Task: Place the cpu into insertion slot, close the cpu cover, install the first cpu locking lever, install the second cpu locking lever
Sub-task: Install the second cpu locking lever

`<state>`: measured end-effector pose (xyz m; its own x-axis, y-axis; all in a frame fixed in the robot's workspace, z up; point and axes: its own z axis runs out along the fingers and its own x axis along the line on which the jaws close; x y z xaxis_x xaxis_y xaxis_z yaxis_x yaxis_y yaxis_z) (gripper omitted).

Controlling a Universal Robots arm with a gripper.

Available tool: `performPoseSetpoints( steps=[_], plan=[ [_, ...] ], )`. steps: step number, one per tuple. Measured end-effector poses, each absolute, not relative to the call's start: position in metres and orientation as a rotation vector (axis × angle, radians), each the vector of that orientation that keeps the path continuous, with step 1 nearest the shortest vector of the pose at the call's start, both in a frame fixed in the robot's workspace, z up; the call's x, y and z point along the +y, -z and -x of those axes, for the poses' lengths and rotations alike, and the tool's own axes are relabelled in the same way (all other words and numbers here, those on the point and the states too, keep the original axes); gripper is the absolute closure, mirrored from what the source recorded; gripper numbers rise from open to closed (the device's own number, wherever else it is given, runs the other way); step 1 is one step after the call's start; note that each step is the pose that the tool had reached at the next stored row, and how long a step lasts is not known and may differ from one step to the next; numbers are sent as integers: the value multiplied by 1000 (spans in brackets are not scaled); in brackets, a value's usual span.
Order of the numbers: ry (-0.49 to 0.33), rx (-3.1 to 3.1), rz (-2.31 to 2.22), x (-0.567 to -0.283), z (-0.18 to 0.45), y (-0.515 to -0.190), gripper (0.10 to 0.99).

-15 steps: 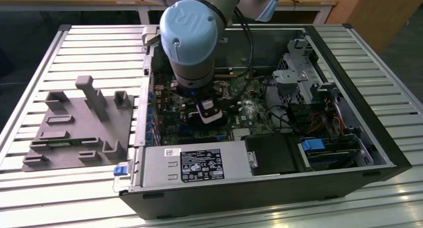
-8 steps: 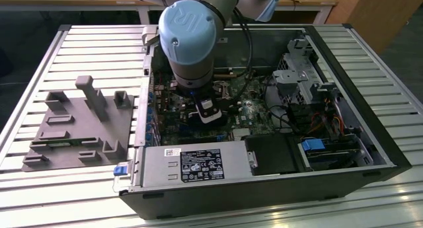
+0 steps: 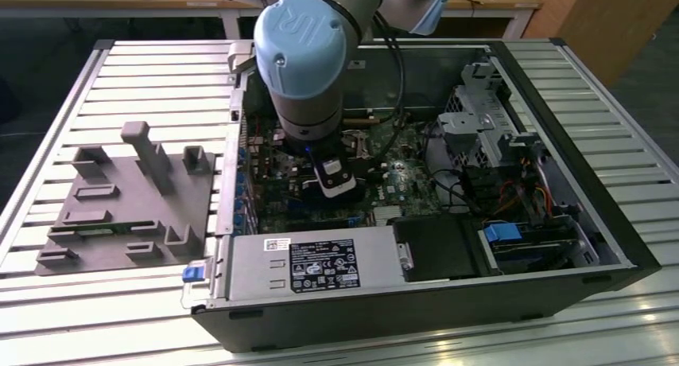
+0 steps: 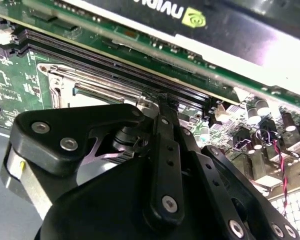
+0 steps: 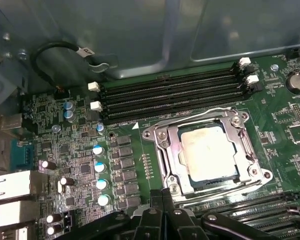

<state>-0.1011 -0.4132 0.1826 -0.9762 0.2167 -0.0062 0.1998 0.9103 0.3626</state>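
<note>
One cpu (image 5: pixel 208 151) already sits under the closed cpu cover (image 5: pixel 166 145); thin springy levers probably want tip-pushing, gripper (image 5: pixel 162 192) fingers pinched together, empty.

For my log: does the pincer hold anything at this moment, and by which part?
Nothing seems held. In the first wrist view the cpu already lies in the insertion slot, under the cpu cover, apart from the pincer.

arm (image 3: pixel 308 56): reaching steeply down | end effector (image 3: pixel 331 188): pointing downward, fingertips drawn together
</note>
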Motion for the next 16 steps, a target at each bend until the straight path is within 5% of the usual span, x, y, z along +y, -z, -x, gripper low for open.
performPoseSetpoints(
  steps=[16],
  plan=[
    [-558,3026,-330,-413,101,-208,984]
  ],
)
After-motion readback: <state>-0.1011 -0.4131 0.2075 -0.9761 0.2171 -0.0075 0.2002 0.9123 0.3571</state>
